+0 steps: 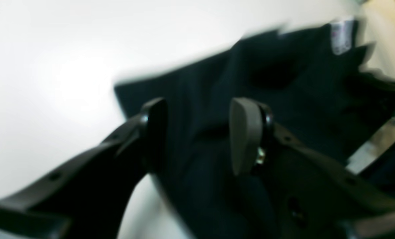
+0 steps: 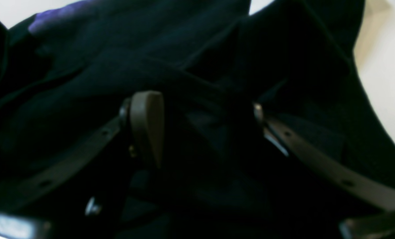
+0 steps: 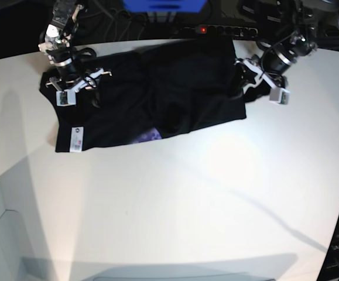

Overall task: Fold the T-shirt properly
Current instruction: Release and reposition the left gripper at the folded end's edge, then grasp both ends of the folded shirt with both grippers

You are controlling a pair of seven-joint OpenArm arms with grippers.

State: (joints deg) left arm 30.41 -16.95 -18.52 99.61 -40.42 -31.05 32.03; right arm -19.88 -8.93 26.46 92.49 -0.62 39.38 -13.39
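Note:
The black T-shirt (image 3: 175,88) lies spread and wrinkled across the far part of the white table (image 3: 187,205). Its white tag (image 3: 75,138) shows at the left corner and a bit of purple print (image 3: 151,136) at the front edge. My left gripper (image 1: 200,129) hovers over the shirt's right edge (image 3: 243,79), jaws apart, with dark cloth (image 1: 200,83) beneath them and the tag (image 1: 342,36) far off. My right gripper (image 2: 204,122) stands wide over the shirt's left part (image 3: 80,85). Bunched folds (image 2: 184,66) lie below its fingers.
A blue box (image 3: 163,6), a power strip with a red light (image 3: 202,29) and cables sit behind the table's far edge. A curved shadow crosses the bare white surface in front of the shirt.

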